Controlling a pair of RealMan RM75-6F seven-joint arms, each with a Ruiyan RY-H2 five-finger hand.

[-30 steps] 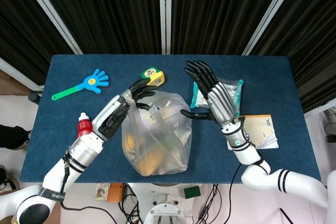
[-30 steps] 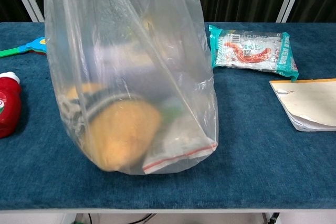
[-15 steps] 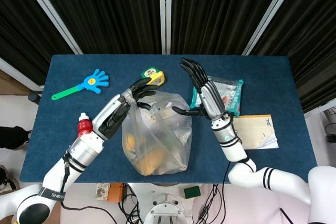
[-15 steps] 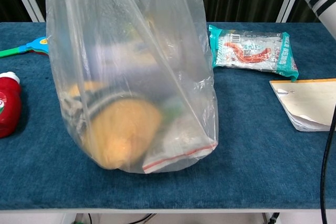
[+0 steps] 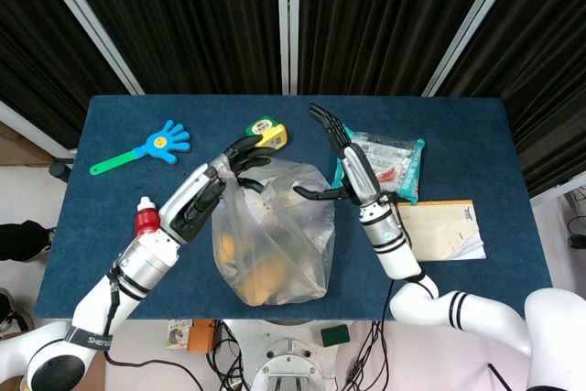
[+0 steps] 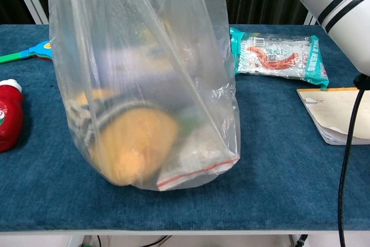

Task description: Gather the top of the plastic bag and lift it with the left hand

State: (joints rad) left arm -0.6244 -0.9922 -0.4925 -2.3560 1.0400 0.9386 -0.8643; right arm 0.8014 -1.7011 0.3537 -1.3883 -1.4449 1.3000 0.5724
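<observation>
Since a second ago the right hand point(image 5: 343, 164) has moved left, closer to the bag point(image 5: 273, 231), and its arm now shows in the chest view. Its fingers are spread wide and hold nothing, with the thumb just at the bag's top edge. The left hand point(image 5: 220, 185) pinches the bag's top on the other side. The bag hangs from the left hand, above the table near the front edge, its long way going up, mouth at the top. A yellow thing and a small zip pouch sit inside. Behind it lies a tape measure point(image 5: 266, 132). A snack pack point(image 6: 278, 54) and notebook point(image 6: 336, 114) lie to one side, a red bottle point(image 6: 10, 114) and blue clapper point(image 5: 145, 147) to the other.
</observation>
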